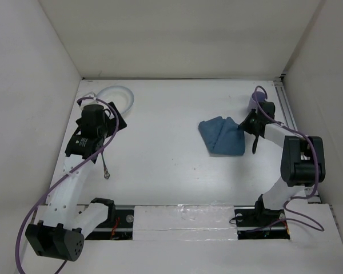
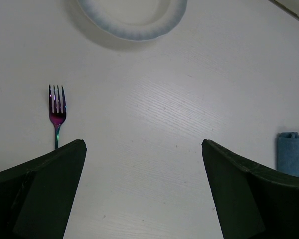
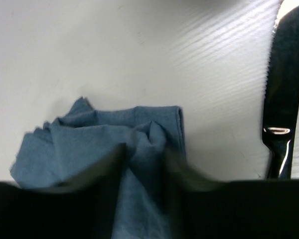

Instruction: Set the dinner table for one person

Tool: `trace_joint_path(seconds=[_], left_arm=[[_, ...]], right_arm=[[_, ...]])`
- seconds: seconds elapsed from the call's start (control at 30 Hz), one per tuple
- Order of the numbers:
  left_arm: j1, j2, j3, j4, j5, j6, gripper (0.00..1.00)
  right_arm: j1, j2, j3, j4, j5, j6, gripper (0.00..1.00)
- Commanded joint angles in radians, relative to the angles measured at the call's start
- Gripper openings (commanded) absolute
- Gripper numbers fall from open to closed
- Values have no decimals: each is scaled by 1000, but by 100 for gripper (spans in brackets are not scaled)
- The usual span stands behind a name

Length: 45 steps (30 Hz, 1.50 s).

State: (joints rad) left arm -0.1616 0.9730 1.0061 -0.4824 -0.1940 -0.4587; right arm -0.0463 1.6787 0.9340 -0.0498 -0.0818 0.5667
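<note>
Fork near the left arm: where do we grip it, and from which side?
Grip the fork on its thin handle just behind the tines, coming straight down from above. It lies flat on the table, so there is no side to get under; the open left gripper should close its fingers across the handle's narrow width.

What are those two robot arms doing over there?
They are setting a table for one person. The right gripper is pinching the crumpled blue cloth, and a knife lies just beside it. The left gripper hangs open and empty over the white table, close to a fork and a blue-rimmed plate. Nothing is arranged as a place setting yet.
</note>
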Motion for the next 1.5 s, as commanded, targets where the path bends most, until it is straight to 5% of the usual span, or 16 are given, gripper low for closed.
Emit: trace_joint_path(seconds=[0.0,0.1,0.27,0.4,0.57,0.9,1.17,1.23,1.47], left_arm=[[4,1,-3,30,7,14,100],[4,1,-3,39,17,14,100],[4,47,8,48,128,-11,100],[4,118,8,138,394,-115,100],[4,231,-142,480,701,-329,100],[-317,648,9,518,564,-438,100],[-398,779,83,450,441,-457,98],[-398,799,83,450,441,-457,92],[-408,929,135,459,442,-439,48]], right_arm=[[-4,-48,-12,71,-94,-7,15],[9,-99,-49,114,-162,2,0],[100,-197,-83,151,-230,2,0],[219,-280,-125,165,-240,-36,0],[399,-358,-184,174,-271,-122,0],[644,-578,-372,272,-159,-93,0],[680,-835,-514,349,-96,-88,1],[689,-884,-535,361,-154,-114,4],[746,-812,-544,381,-344,-188,10]])
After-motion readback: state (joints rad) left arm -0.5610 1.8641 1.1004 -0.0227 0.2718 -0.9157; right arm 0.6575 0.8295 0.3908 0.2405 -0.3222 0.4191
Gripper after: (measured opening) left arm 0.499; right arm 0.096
